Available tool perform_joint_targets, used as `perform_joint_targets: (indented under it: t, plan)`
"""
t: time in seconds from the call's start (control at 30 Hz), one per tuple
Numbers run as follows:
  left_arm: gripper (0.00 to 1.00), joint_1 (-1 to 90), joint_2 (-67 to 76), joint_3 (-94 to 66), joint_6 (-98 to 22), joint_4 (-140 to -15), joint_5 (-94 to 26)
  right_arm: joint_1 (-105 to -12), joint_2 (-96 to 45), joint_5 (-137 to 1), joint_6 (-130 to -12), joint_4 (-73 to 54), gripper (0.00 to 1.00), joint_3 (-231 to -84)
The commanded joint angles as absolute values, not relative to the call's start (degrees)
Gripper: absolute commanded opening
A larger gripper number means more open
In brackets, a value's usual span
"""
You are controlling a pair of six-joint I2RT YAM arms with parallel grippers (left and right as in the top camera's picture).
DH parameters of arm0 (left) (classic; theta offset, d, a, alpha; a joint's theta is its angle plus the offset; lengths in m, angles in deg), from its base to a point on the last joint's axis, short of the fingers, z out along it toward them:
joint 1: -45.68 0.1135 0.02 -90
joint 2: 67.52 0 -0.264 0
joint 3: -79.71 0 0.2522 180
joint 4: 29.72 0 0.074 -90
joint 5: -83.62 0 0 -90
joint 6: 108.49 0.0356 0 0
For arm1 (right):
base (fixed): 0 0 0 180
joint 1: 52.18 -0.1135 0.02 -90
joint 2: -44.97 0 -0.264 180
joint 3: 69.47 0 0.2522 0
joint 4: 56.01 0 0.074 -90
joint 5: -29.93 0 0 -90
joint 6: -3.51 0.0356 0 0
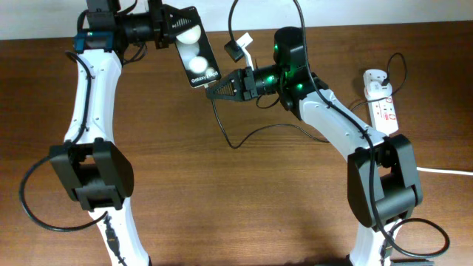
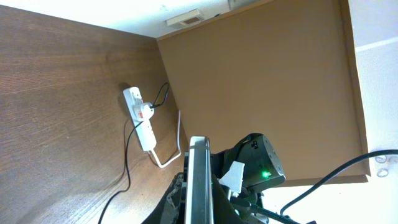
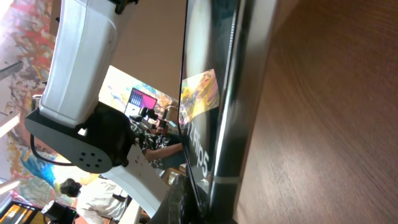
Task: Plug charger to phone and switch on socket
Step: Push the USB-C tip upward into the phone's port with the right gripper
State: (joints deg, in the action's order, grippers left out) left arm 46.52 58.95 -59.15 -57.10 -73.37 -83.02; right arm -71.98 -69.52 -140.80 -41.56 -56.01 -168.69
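Two steps outstanding, by appearances: phone (image 1: pixel 196 48) clamped in left hand (image 1: pixel 179 33) above the table (image 1: pixel 222 207); right hand (image 1: pixel 211 90) pinched shut on charger (image 1: pixel 235 142) tip, just beside phone's lower end, seating unconfirmed; socket (image 1: pixel 386 111) at far right, switch apparently untouched.

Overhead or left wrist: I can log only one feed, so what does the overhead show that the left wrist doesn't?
Only overhead: the phone face-on with its white circles and lettering, and the right end effector pinching the charger tip at its lower edge. Only left wrist: the phone edge-on, and a brown board beyond it. Both: the socket with the charger's cable trailing from it.
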Motion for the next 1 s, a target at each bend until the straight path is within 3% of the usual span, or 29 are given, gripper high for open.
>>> perform_joint_targets:
  t: [0.0,0.47,0.97]
  plan:
    - [0.00,45.1,57.3,-59.9,-56.4,-73.5,-86.1,-71.3,-68.4,-137.6,-41.0,-56.7,0.04,-169.4]
    - [0.00,45.1,57.3,-59.9,-56.4,-73.5,-86.1,-69.8,-68.4,-134.7,-36.1,-57.2,0.04,-169.4]
    - [0.00,44.3,57.3,-59.9,-56.2,-73.5,-88.1,-69.8,-68.4,-130.6,-28.5,-66.7,0.04,-169.4]
